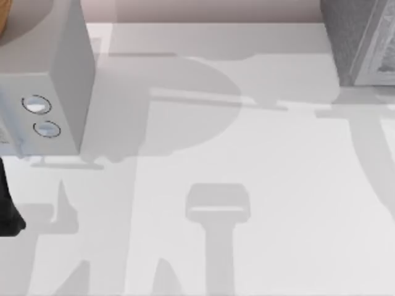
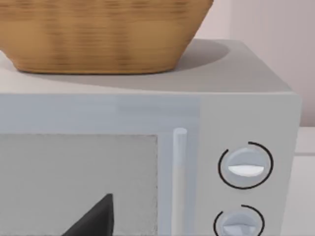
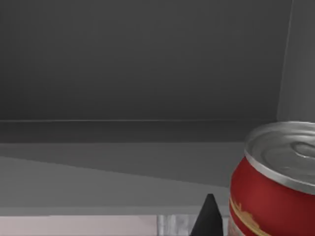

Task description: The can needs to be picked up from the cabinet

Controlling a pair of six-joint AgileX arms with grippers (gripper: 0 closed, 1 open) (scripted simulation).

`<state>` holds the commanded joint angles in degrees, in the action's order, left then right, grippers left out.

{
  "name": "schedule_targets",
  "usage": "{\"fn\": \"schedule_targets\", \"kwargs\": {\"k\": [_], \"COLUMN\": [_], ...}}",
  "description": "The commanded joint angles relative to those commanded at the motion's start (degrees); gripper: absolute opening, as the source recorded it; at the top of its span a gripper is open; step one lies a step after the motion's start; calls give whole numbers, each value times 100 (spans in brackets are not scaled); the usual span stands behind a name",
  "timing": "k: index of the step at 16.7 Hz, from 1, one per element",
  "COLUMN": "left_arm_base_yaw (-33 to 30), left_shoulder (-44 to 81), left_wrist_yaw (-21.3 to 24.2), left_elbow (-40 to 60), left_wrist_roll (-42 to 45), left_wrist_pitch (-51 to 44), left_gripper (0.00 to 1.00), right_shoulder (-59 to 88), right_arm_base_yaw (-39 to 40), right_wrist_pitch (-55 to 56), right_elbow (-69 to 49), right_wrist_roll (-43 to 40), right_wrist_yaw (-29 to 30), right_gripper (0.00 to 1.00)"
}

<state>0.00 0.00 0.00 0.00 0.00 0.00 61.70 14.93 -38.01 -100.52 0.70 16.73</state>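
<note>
The can [image 3: 273, 189] is red with a silvery round top and is upright in front of the dark grey cabinet [image 3: 147, 73], off its shelf floor. A dark tip of my right gripper [image 3: 209, 219] rises just beside the can, close to its side; whether they touch I cannot tell. In the top view the cabinet [image 1: 364, 43] is the grey box at the far right corner. My left arm [image 1: 9, 209] is a dark shape at the table's left edge. A dark tip of my left gripper [image 2: 96, 216] points at a microwave door.
A grey microwave [image 1: 55, 80] with two round knobs stands at the table's far left. A woven basket [image 2: 98, 34] sits on top of it. The white table [image 1: 278, 203] carries shadows of the arms across its middle.
</note>
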Motion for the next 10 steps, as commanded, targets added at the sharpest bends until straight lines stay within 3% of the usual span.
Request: {"fn": "schedule_targets", "kwargs": {"k": [4,10], "left_arm_base_yaw": [0,0], "left_shoulder": [0,0], "left_wrist_yaw": [0,0], "left_elbow": [0,0], "left_wrist_roll": [0,0], "left_wrist_pitch": [0,0], "left_gripper": [100,100], "right_shoulder": [-782,-2564], "right_arm_base_yaw": [-208,-625], "right_wrist_pitch": [492,1584], "right_elbow": [1303,4374], "right_wrist_roll": [-10,-36], "right_wrist_yaw": [-179,-684], "right_gripper": [0,0]}}
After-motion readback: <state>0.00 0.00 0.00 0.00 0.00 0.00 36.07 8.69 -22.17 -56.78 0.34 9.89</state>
